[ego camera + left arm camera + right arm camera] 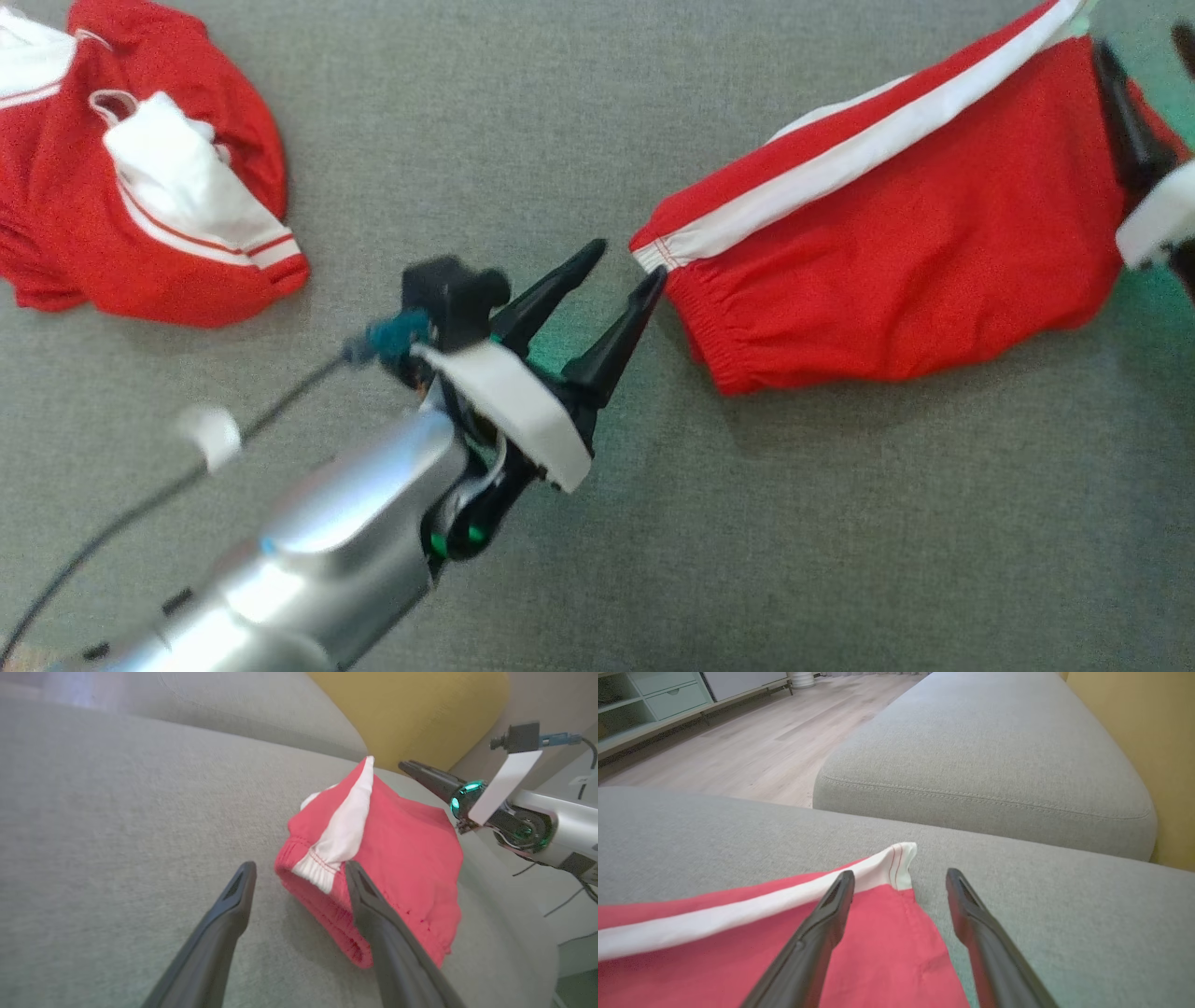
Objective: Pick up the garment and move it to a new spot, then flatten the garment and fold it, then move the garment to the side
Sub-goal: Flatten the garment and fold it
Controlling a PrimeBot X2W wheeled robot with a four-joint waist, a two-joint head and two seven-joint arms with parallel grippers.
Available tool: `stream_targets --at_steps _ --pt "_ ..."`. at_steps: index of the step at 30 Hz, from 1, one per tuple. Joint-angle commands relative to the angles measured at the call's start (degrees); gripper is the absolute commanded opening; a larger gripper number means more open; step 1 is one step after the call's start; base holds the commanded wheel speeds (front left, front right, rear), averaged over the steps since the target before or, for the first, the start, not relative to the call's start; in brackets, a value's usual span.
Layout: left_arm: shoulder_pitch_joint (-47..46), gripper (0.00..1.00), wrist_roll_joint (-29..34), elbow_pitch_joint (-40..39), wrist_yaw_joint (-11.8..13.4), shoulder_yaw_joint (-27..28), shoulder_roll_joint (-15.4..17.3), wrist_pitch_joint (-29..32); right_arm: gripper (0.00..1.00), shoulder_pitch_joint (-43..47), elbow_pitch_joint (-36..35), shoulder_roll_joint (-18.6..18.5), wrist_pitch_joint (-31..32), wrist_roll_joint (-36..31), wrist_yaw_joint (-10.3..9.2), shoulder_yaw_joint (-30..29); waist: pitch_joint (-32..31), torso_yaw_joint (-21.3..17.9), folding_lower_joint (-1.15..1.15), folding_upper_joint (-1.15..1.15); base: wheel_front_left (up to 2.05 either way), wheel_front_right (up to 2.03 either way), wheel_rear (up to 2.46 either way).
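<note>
The garment (896,233) is a pair of red shorts with a white side stripe, lying stretched out on the grey sofa seat (560,112). My left gripper (627,261) is open at the elastic waistband end, its fingertips just touching or nearly touching the white corner. In the left wrist view the open left gripper (299,865) frames that waistband corner of the garment (402,858). At the far hem end my right gripper (1144,42) stands open. The right wrist view has the right gripper (900,873) open over the hem corner of the garment (887,952), holding nothing.
A second red and white garment (140,187) lies crumpled at the left. A yellow cushion (411,714) stands behind the shorts. Another grey seat cushion (994,765) adjoins this one, with wood floor (738,742) and a low cabinet (644,700) beyond.
</note>
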Motion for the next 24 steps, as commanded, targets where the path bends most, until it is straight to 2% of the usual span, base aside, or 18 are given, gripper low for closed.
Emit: stream_targets --at_steps 1,6,10,14,18,23,24 --pt "0.7 1.00 1.8 -0.9 1.8 1.7 1.3 -2.5 1.00 2.7 -0.5 -1.9 -0.5 1.4 -0.05 0.7 -1.2 0.3 0.00 0.00 0.00 0.00 0.00" --pt "5.9 1.00 9.0 -0.8 10.5 1.5 0.5 -10.5 1.00 5.8 1.1 -3.9 -0.6 5.8 -0.05 2.2 -3.5 2.1 0.00 0.00 0.00 0.00 0.00" --pt "9.7 1.00 17.1 -2.7 18.6 2.6 -1.2 -12.1 1.00 7.6 3.0 -5.4 -0.4 8.3 -0.05 2.7 -4.6 4.6 0.00 0.00 0.00 0.00 0.00" --pt "14.6 1.00 27.6 -8.1 26.2 7.9 -4.2 -12.2 1.00 8.9 5.8 -7.0 0.4 10.6 -0.05 2.7 -5.0 7.4 0.00 0.00 0.00 0.00 0.00" --pt "21.4 1.00 35.9 -12.0 29.9 13.0 -7.4 -12.3 1.00 10.7 9.8 -7.9 2.5 12.7 -0.05 3.5 -5.3 9.9 0.00 0.00 0.00 0.00 0.00" --pt "25.0 1.00 39.8 -13.1 30.0 15.7 -9.1 -12.3 1.00 12.7 11.6 -7.0 6.5 14.8 -0.05 4.6 -5.7 10.5 0.00 0.00 0.00 0.00 0.00" --pt "25.7 1.00 40.6 -13.2 29.7 16.2 -9.4 -12.3 0.79 13.3 11.2 -6.8 7.6 15.5 -0.05 5.0 -5.9 10.5 0.00 0.00 0.00 0.00 0.00"
